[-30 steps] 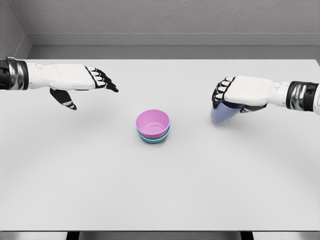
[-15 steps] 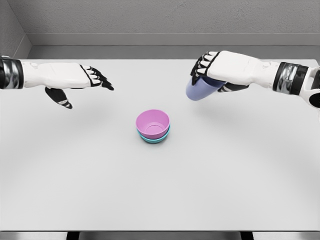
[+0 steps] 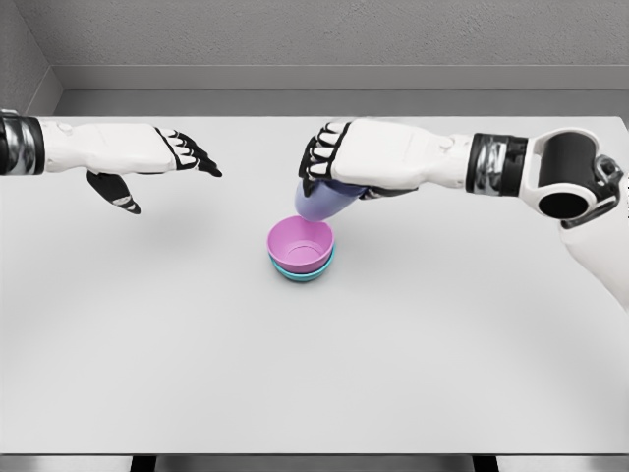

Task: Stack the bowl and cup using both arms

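- Cup (image 3: 320,202): a lavender cup was seen gripped from above by the right hand (image 3: 339,169), whose fingers were curled around the upper part of its body; it was held tilted, clear of the counter (image 3: 314,374), just above the far rim of the bowls.
- Bowls: a pink bowl (image 3: 301,242) was seen nested inside a teal bowl (image 3: 313,274), the pair resting near the middle of the counter; only a thin lower edge of the teal one was visible.
- Contents: nothing was seen inside the pink bowl, its inner floor showing bare; the inside of the cup could not be made out.
- Left hand (image 3: 157,162): it was held above the counter at the far left, well apart from the bowls, with fingers extended and loosely spread and the thumb hanging below; nothing was held.
- Step in hand, as judged: the cup was being brought over the bowl stack for placing inside the pink bowl.
- For a clean placement, the cup would best be righted from its tilt and centred over the bowl's opening before being lowered.
- The descent would best be kept slow, so that the rim is not struck and the nested pair is not pushed across the counter.
- Release would be best delayed until the cup's base is resting on the bowl's floor.
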You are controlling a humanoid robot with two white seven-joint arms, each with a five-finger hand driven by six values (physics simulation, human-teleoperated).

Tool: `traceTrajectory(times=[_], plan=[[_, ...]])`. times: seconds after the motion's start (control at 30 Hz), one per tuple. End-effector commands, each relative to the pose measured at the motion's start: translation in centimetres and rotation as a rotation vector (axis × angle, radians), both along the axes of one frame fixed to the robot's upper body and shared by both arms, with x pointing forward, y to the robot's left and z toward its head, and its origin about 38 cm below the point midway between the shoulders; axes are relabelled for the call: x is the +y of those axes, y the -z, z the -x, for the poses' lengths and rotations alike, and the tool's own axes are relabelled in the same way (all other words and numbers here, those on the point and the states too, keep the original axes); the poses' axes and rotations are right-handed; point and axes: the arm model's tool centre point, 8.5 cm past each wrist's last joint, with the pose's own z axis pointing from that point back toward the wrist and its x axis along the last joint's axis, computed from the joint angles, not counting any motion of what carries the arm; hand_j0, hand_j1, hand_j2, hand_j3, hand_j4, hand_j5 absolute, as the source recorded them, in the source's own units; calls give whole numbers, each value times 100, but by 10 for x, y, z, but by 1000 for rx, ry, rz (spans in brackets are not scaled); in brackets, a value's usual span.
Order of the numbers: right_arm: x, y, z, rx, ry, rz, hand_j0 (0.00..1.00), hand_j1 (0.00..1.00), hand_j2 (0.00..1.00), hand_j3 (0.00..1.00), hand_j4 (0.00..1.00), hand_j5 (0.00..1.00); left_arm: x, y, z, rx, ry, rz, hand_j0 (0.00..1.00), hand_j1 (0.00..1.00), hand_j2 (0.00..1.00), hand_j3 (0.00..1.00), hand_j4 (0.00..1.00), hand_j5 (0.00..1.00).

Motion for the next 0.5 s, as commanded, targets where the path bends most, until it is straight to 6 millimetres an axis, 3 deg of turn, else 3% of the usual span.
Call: traceTrajectory(times=[0.0,0.47], plan=[[11,-6,12,-18,-45,-9,47,47,47,47,47,47,0,-1,0,1,-3,5,100,100,100,100,100,100],[16,11,17,16,-62,16,47,47,47,47,47,47,-1,0,0,2,0,5,100,100,100,100,100,100]])
